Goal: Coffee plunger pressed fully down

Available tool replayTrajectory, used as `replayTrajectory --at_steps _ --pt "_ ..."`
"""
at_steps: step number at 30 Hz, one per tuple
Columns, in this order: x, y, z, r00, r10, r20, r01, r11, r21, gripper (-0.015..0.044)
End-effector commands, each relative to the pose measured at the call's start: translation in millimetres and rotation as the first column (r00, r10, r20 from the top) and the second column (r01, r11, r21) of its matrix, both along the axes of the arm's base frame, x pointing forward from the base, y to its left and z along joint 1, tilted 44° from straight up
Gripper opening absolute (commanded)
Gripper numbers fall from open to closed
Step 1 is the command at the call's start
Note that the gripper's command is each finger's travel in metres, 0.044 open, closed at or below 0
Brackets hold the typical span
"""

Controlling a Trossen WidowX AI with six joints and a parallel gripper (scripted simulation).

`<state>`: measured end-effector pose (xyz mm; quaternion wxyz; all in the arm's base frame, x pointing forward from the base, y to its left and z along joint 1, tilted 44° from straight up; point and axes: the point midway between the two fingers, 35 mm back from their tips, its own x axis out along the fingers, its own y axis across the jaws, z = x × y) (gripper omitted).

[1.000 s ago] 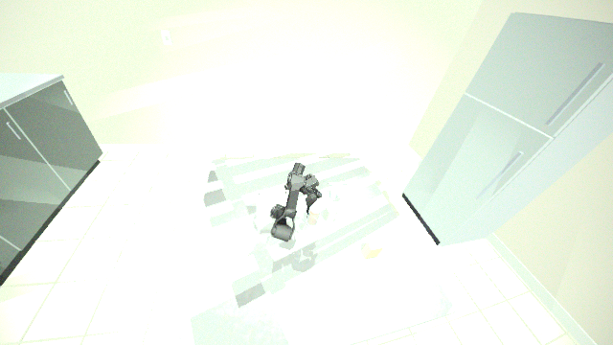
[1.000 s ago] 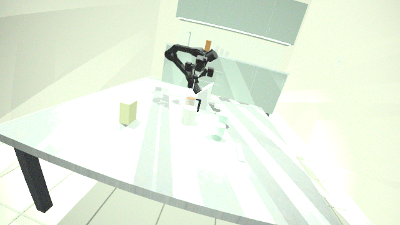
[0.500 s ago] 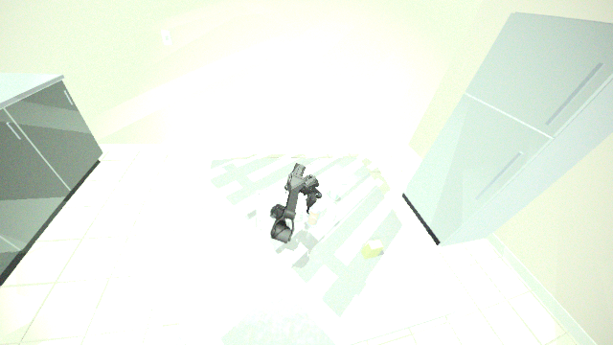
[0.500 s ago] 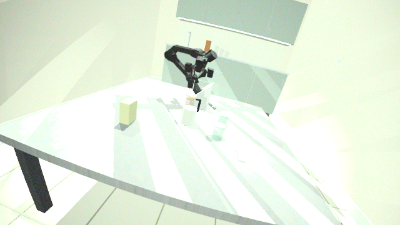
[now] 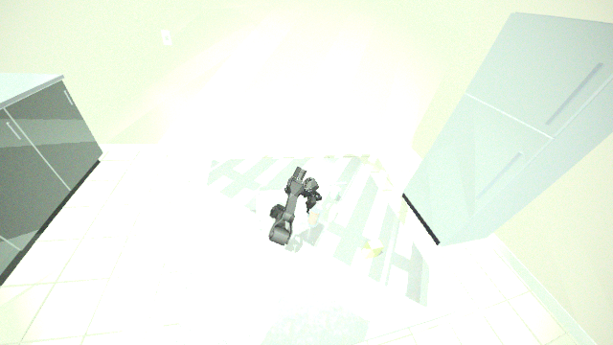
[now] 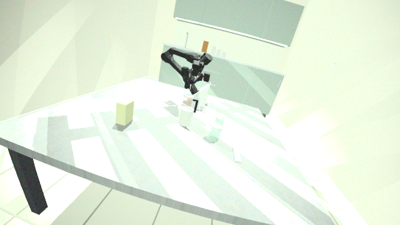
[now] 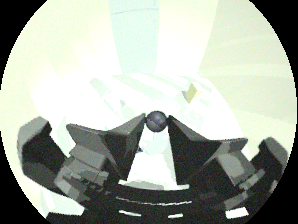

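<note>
The gripper [image 7: 156, 129] is closed on the plunger knob [image 7: 157, 120], a small dark ball at twelve o'clock between its fingers, atop the coffee press [image 6: 191, 101] near the table's [image 6: 94, 150] far edge. The knob looks smooth and round, likely slippery; the press seems light, tall, glassy and easily tipped, so a centred, straight-down push suits it best.

Harsh overexposed glare washes out all views, shadows stay faint, and the wrist view is fisheye-warped.
</note>
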<state>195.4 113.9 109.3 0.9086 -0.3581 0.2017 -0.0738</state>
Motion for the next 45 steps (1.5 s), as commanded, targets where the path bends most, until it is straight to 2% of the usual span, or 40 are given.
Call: replayTrajectory --at_steps 1,29,45 --pt "0 -9 -13 0.999 -0.009 -0.032 0.009 1.0 -0.003 0.0116" --pt "9 -40 -44 1.0 -0.004 -0.021 0.004 1.0 -0.007 0.0116" --pt "15 -41 -44 1.0 -0.004 -0.016 0.004 1.0 -0.008 0.0116"
